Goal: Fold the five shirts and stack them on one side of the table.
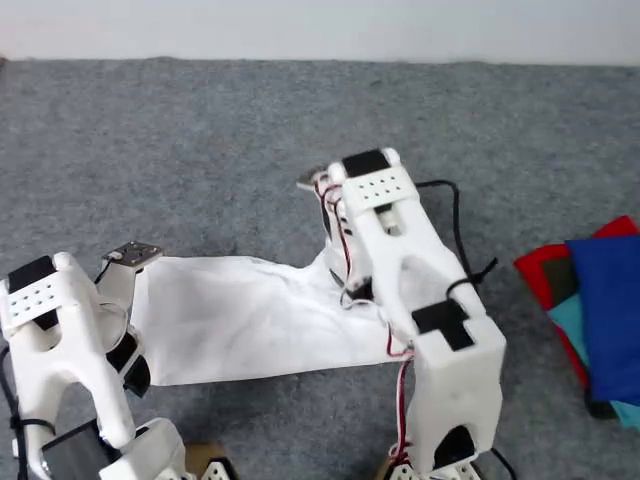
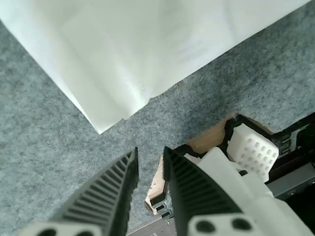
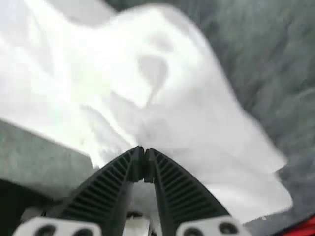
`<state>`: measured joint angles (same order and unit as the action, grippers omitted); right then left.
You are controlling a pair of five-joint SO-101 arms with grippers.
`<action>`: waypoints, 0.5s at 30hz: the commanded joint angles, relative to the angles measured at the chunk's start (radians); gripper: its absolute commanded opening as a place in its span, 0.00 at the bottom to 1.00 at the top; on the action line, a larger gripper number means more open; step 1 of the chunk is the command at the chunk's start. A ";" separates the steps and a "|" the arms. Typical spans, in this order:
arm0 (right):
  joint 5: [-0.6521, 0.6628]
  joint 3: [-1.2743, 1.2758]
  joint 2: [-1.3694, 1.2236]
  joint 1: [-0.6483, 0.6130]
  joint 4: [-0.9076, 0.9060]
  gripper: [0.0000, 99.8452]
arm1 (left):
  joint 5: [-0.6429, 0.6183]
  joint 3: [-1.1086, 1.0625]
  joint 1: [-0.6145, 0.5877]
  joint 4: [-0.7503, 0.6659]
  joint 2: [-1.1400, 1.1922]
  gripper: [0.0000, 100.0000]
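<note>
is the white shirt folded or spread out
Partly folded: white shirt lies as a doubled band on the carpet, one end pinched up by the right jaws.

A coarse grey felt-like carpet (image 1: pixel 200 130) covers the whole tabletop I'm looking at. Beyond the carpet's far edge rises a plain white wall (image 1: pixel 320 25). At the carpet's near edge, a pale tan wooden board (image 2: pixel 209 139) lies flat on it, partly covered.

My right arm (image 1: pixel 420 270) hides part of the white shirt (image 1: pixel 240 320); the stacked shirts (image 1: pixel 600 300) run off the edge; whether my right tool (image 3: pixel 143 161) pinches cloth is unclear.
</note>
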<state>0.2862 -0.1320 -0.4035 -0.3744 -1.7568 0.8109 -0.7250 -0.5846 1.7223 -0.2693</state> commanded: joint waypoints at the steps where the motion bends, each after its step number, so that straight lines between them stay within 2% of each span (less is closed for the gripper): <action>1: 0.002 0.101 0.110 0.005 -0.007 0.01 | -0.003 0.002 -0.002 0.021 -0.028 0.08; 7: 0.002 0.184 0.209 0.005 -0.010 0.01 | -0.003 0.002 -0.002 0.021 -0.028 0.08; 15: 0.009 0.137 0.351 -0.004 0.024 0.01 | -0.003 0.002 -0.002 0.021 -0.028 0.08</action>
<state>0.2862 0.0506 -0.1181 -0.3759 -1.7553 0.8109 -0.7250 -0.5846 1.7223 -0.2693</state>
